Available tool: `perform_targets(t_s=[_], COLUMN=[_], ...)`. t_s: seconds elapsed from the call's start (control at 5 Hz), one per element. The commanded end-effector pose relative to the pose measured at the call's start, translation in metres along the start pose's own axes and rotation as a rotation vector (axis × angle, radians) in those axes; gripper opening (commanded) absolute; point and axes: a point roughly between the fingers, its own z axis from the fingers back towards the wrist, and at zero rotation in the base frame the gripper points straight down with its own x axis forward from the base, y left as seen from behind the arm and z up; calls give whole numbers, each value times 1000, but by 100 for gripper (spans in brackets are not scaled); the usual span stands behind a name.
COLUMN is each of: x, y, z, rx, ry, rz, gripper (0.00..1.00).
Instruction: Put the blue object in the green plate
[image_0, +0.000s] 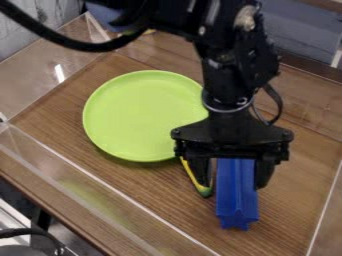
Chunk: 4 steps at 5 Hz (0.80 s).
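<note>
- Deep blue plastic right below me: the blue object (235, 193) lies flat on the wooden table (80, 170), running from under my wrist out toward six o'clock.
- My claw (230, 168) points straight down with the jaws spread wide, grasping nothing; one finger stands on each side of the block's upper end, and I cannot tell whether either touches it.
- The green plate (134, 110) sits at about ten o'clock from the block, bare inside, its near rim just beside my left finger.
- A yellow banana-shaped object (198, 178) is tucked against the block's nine o'clock side, partly behind that finger, so closing may nudge it.
- By my reckoning the block will handle stiff and light, but smooth plastic can slip, and a long piece gripped near one end may droop or swing.
- I judge the best hold is across the narrow width, pads on the two long flat sides, nearer the middle than here.
</note>
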Motion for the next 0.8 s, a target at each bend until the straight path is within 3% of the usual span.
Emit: perform_targets(t_s=[0.0,0.6], x=[1,4], y=[-5,-3], z=[0,-11], rx=[-15,-8], ry=[-24,-45], rz=[-11,6], gripper=[100,100])
